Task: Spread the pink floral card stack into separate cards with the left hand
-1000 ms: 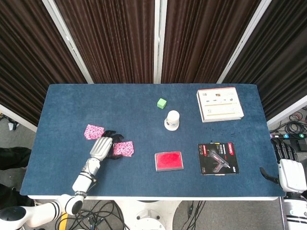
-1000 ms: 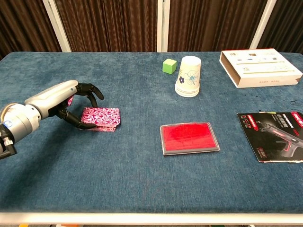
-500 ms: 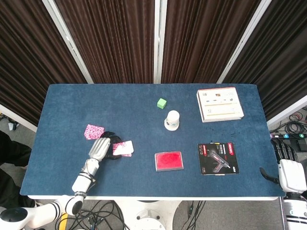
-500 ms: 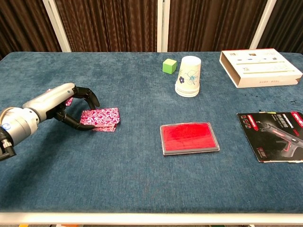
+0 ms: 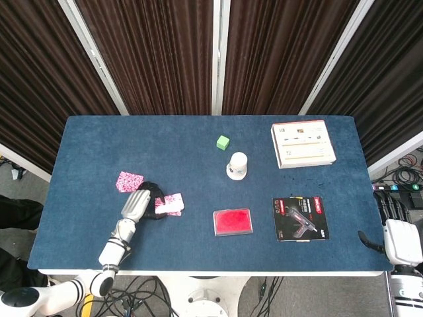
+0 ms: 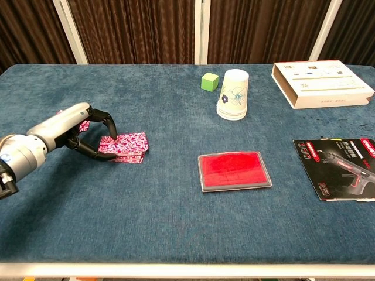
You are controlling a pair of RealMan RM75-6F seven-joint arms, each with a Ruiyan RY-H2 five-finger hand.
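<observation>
The pink floral card stack lies on the blue table, left of centre. My left hand reaches it from the left. Its dark fingers arch over the stack's left edge with the thumb below, pinching the top card. That card is tipped up and its patterned top shines white with glare in the head view. One separate pink floral card lies further left, partly hidden behind the hand in the chest view. My right hand hangs off the table's right edge, holding nothing.
A red flat case lies right of the stack. Further back stand a paper cup and a green cube. A white box and a glue-gun package sit at the right.
The left hand has drawn back slightly to the left and closed on the stack's edge. The top card has lifted, its patterned top now shining white with glare. The right hand has not moved.
</observation>
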